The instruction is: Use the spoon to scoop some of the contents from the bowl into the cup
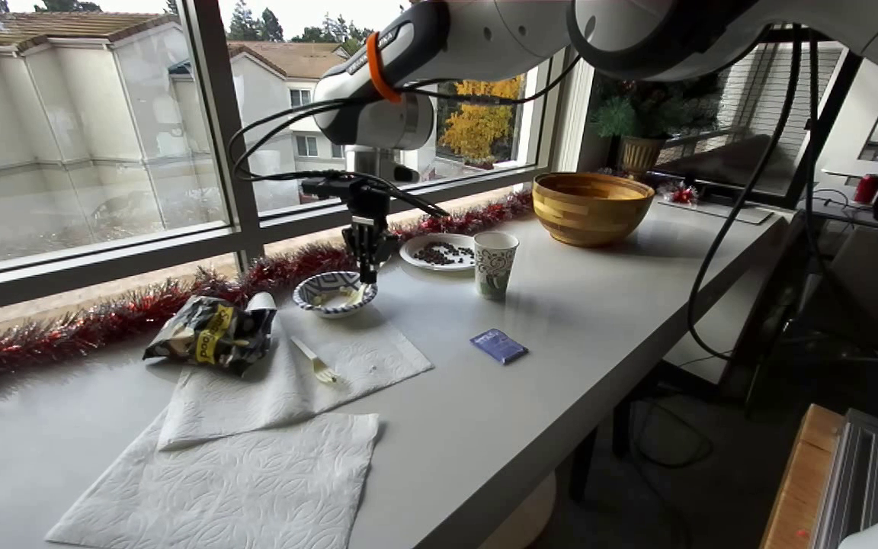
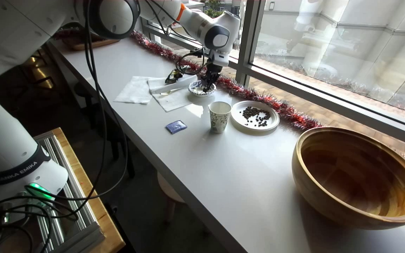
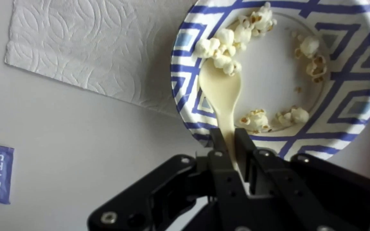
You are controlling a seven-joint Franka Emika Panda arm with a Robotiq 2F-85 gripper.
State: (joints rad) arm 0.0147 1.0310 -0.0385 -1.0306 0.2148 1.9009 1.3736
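The bowl is a shallow paper bowl with a blue-and-white pattern, in the wrist view (image 3: 352, 77) and both exterior views (image 1: 332, 312) (image 2: 196, 93). It holds several pieces of popcorn (image 3: 225, 48). My gripper (image 3: 228, 136) is shut on the handle of a pale spoon (image 3: 221, 88). The gripper is over the bowl's edge, also in both exterior views (image 1: 368, 279) (image 2: 206, 90). The spoon's head lies inside the bowl, with popcorn at and over its tip. The cup, white with a leafy pattern, stands upright apart from the bowl in both exterior views (image 1: 494, 267) (image 2: 220, 118).
A white plate (image 1: 418, 260) with dark beans stands behind the cup, by the window. A large wooden bowl (image 1: 593, 213) is farther along the table. A blue packet (image 1: 499, 346), a pale fork (image 1: 317, 364) on paper towels (image 1: 271, 480), and a snack bag (image 1: 210, 335) lie nearby. Red tinsel (image 1: 104, 335) lines the window.
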